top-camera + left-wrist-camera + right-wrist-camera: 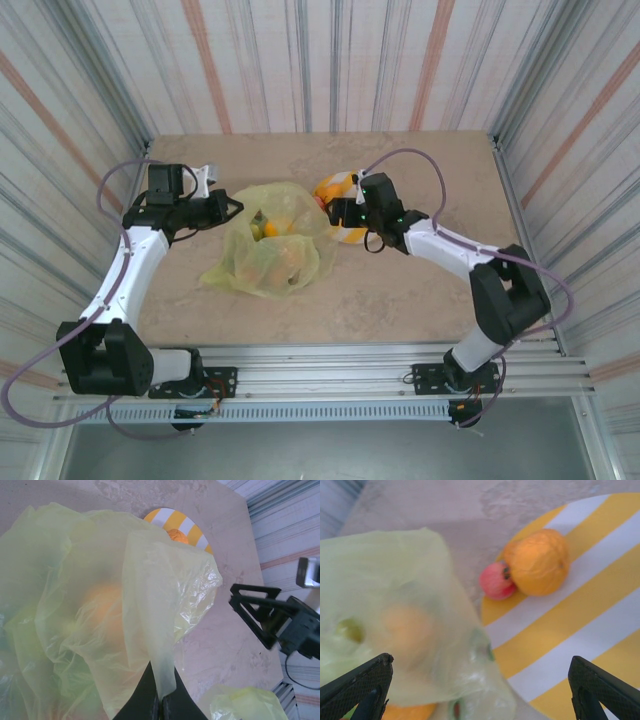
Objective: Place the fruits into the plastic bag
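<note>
Pinching crinkly translucent plastic bag [100,605]: left claw [161,692].

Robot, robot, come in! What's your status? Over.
Left gripper shut on bag edge. Right gripper open above plate. Orange fruit, red fruit on plate, others bagged. Nothing blocking them.

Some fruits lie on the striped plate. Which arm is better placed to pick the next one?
Right. The right gripper hovers with open jaws over the plate, near the orange fruit and the red fruit. The left gripper is shut on the edge of the plastic bag.
</note>
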{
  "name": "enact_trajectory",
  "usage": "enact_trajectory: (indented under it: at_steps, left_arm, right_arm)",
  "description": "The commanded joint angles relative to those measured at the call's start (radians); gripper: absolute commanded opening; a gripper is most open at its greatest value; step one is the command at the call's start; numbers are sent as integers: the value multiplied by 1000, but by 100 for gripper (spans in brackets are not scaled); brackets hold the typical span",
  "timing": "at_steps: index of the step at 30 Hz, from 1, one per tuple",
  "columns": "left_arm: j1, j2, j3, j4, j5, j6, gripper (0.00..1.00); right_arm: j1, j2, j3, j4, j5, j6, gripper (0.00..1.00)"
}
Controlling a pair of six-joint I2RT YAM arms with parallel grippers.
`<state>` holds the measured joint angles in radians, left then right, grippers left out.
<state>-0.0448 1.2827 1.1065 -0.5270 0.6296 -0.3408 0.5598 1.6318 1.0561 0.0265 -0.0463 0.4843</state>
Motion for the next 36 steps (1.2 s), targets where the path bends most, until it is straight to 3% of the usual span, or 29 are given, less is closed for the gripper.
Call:
enact_trajectory:
  at_steps: [1, 23, 36]
  left_arm:
    - [9, 7, 9, -19, 0, 8, 0]
    - [12, 8, 11, -18, 16, 6, 0]
    - [13, 10, 11, -17, 22, 6, 0]
  right_arm:
    - [-8, 71, 66, -71, 61, -31, 93]
    - [-65, 466, 476, -202, 37, 51, 90]
    - [-87, 582, 603, -249, 6, 51, 75]
